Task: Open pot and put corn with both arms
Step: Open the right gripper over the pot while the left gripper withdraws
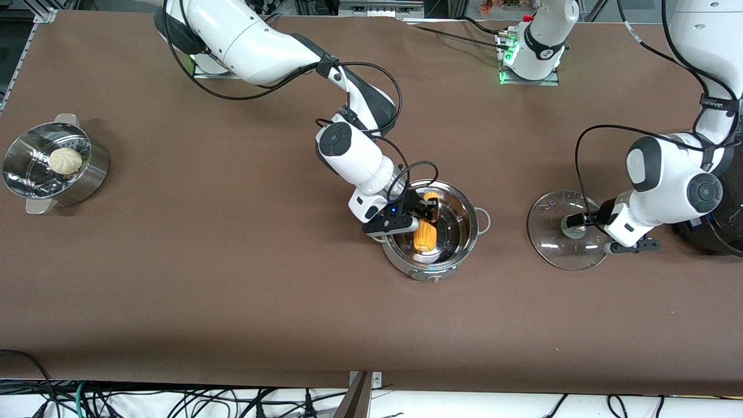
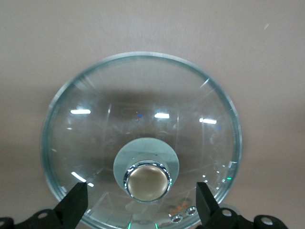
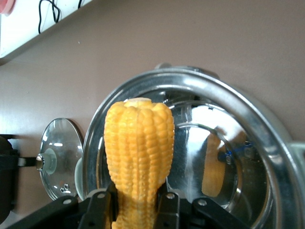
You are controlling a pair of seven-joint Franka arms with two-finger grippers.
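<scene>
While the corn (image 1: 425,233) hangs over the open pot (image 1: 461,244), it is clenched around the middle by the right tool (image 1: 422,219), with the cob sticking out on both sides of the fingers. It looks stiff and fairly light, and its kernel rows are bumpy, so the pinch should bite well; taken this close to the middle, it should swing only a little. A hold around the middle is steadier, so this one seems enough for a short drop into the bowl. I judge the cob will fit lying across the polished, slippery bottom and may roll once let go.

Standing near the middle of the worktop (image 1: 232,278), the pot is uncovered. Its glass lid (image 1: 557,244) lies flat toward the left arm's end, knob (image 2: 147,181) up. That lid is brittle and smooth, so the knob is the only sensible place to take it. Hovering over the lid, the left tool (image 2: 143,205) is released, its fingers (image 2: 76,202) spread on either side of the knob and apart from it.

Toward the right arm's end stands a steel steamer (image 1: 55,162) with a bun (image 1: 65,161) in it.
</scene>
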